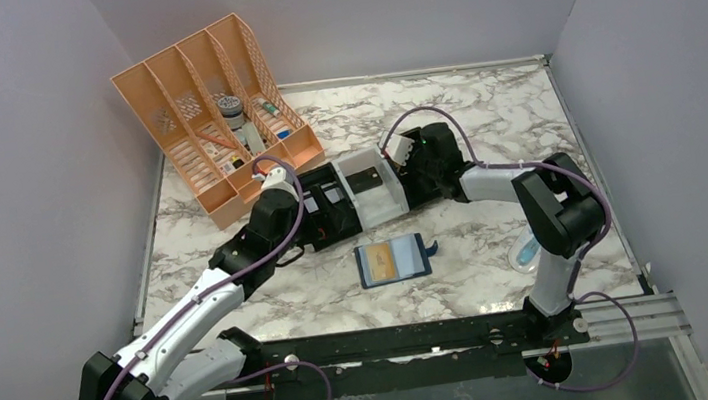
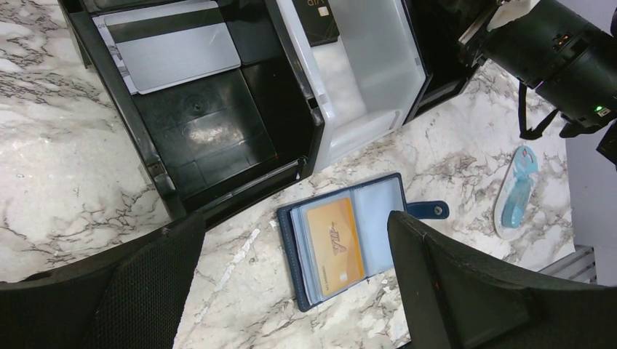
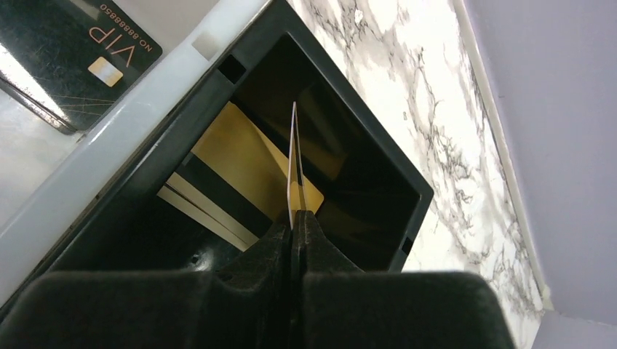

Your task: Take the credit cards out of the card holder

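Note:
The card holder (image 1: 392, 261) lies open and flat on the marble table, with a gold-tan credit card (image 2: 333, 243) in its left clear pocket. My left gripper (image 2: 295, 222) hovers over it, jaws wide open and empty; in the top view it (image 1: 308, 230) sits just left of the holder. My right gripper (image 3: 293, 218) is shut on a thin credit card (image 3: 293, 160), seen edge-on over the right black tray (image 3: 378, 156). Gold credit cards (image 3: 233, 160) lie in that tray.
Three box trays stand in a row behind the holder: black (image 2: 211, 123) with a silver card (image 2: 174, 47), white (image 2: 364, 73) with a black VIP card (image 3: 80, 43), black under my right gripper. An orange file rack (image 1: 215, 115) stands back left. A small blue-and-white item (image 2: 515, 193) lies at right.

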`<control>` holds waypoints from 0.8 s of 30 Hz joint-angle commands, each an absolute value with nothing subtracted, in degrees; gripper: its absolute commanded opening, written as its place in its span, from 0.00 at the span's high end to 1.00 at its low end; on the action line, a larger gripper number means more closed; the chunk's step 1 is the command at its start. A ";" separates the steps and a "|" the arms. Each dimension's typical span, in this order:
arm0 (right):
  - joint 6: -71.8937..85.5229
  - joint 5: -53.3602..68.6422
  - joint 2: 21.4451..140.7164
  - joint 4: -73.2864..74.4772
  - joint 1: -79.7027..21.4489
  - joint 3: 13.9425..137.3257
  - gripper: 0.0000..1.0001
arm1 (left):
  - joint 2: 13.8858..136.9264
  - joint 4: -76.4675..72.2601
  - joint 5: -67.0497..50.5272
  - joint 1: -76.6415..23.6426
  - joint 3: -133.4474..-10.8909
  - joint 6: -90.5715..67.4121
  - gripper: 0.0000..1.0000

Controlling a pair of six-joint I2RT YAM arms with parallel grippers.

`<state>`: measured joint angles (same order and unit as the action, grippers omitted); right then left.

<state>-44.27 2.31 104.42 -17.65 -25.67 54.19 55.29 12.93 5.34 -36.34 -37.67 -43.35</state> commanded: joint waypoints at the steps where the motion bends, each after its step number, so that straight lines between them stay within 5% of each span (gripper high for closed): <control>1: -45.92 2.52 105.14 -20.24 -25.64 54.99 0.97 | 54.08 13.75 6.74 -35.87 -36.40 -43.85 0.01; 11: -47.81 8.74 105.88 -12.20 -25.66 56.58 0.81 | 54.22 13.41 6.50 -35.94 -35.98 -44.14 0.01; 14: -47.48 9.31 106.17 -11.46 -25.66 57.11 0.62 | 54.58 12.72 6.34 -35.91 -35.82 -44.55 0.01; 24: -46.26 9.02 104.72 -14.12 -25.64 55.95 0.52 | 56.63 12.08 4.84 -35.78 -36.53 -44.46 0.01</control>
<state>-46.76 8.27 105.36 -12.29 -25.56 55.96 56.64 13.34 5.52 -36.05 -36.69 -44.03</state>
